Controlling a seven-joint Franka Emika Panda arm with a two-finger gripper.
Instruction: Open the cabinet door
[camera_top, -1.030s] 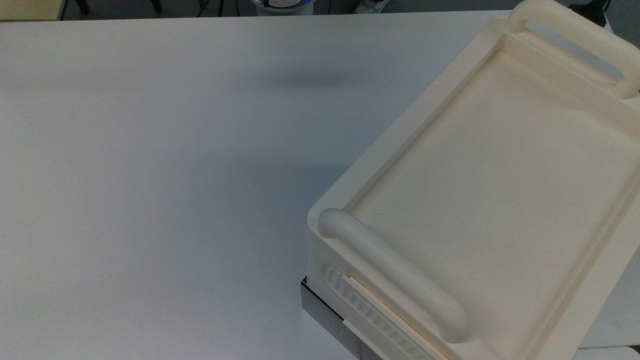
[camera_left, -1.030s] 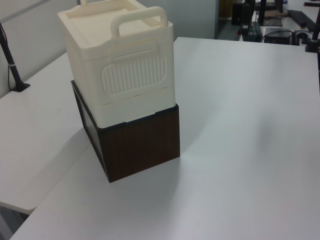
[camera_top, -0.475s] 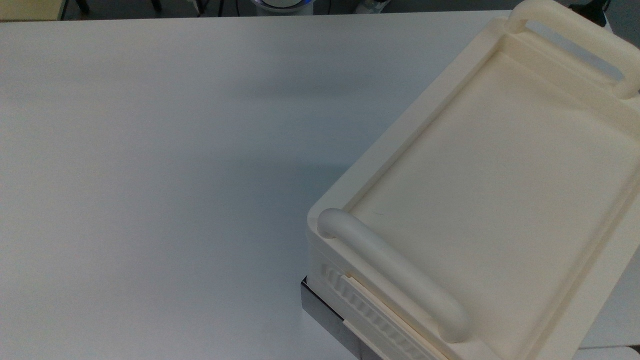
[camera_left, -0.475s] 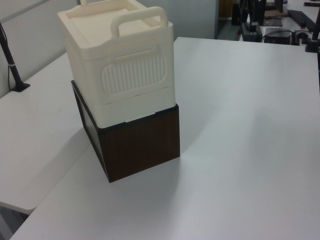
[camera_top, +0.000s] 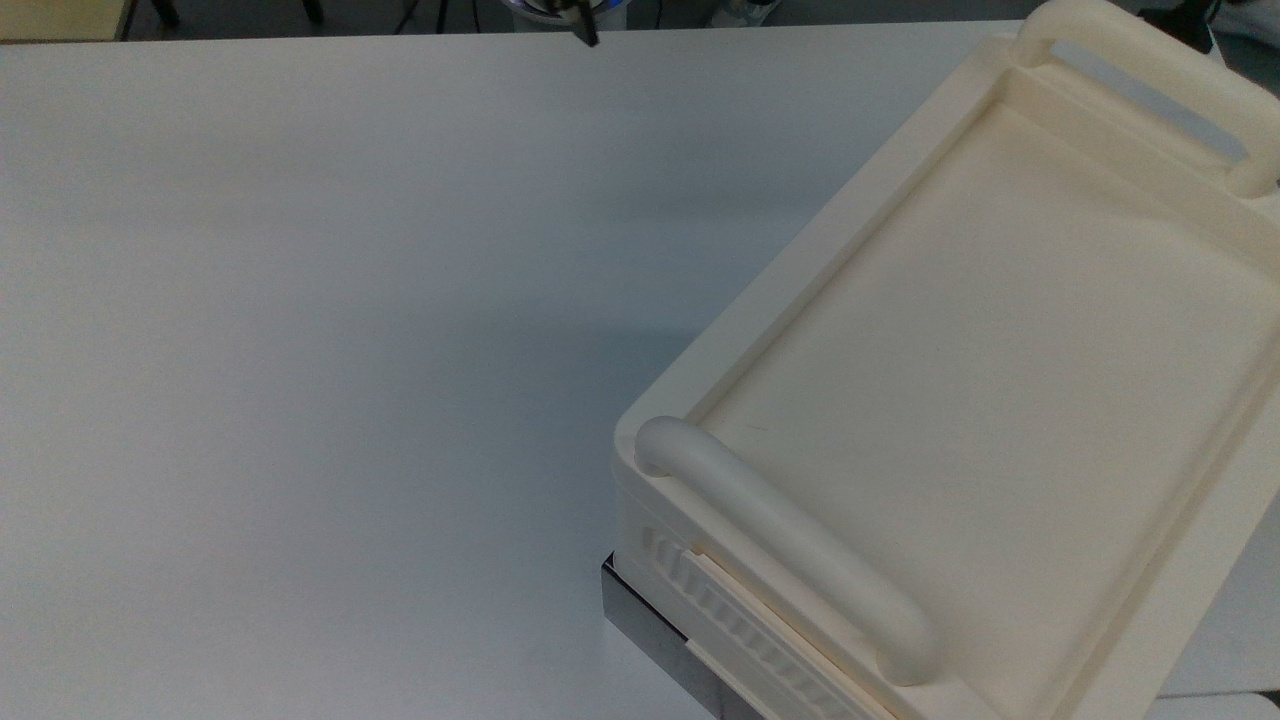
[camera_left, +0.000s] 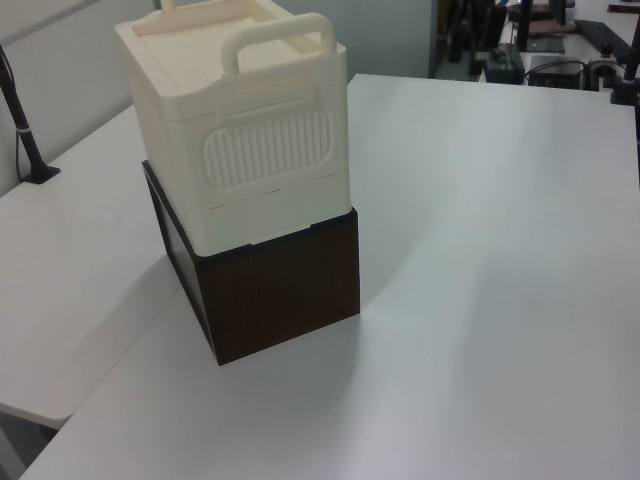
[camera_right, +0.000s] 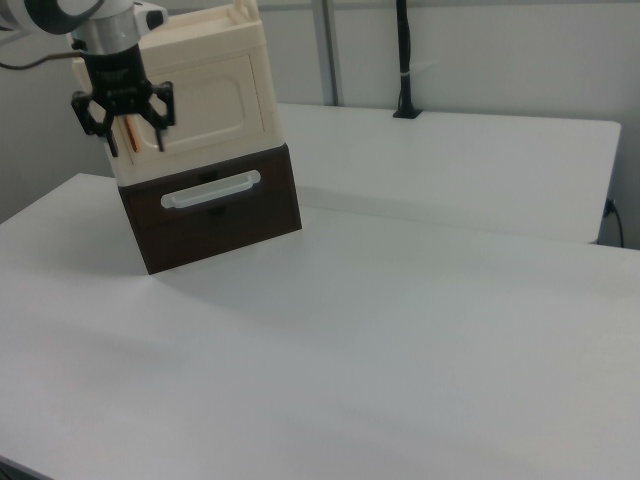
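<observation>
The cream plastic cabinet stands on a dark brown drawer box. In the right view the cabinet door is the flat framed panel facing the camera, and it looks flush and shut. A small orange-brown strip marks the door's free edge at the right view's left. My gripper hangs open, fingers pointing down, in front of that edge with the strip showing between them. Nothing is held. I cannot tell how far the gripper stands from the door.
The recessed cabinet top has two thick bar handles. A ribbed side panel faces the left view. The drawer box has a pale bar handle. A dark tip pokes in at the top view's upper edge. White table spreads around.
A dark tip has come into the top view at its upper edge. The soft shadow on the table has shifted and faded. The cabinet has not moved.
</observation>
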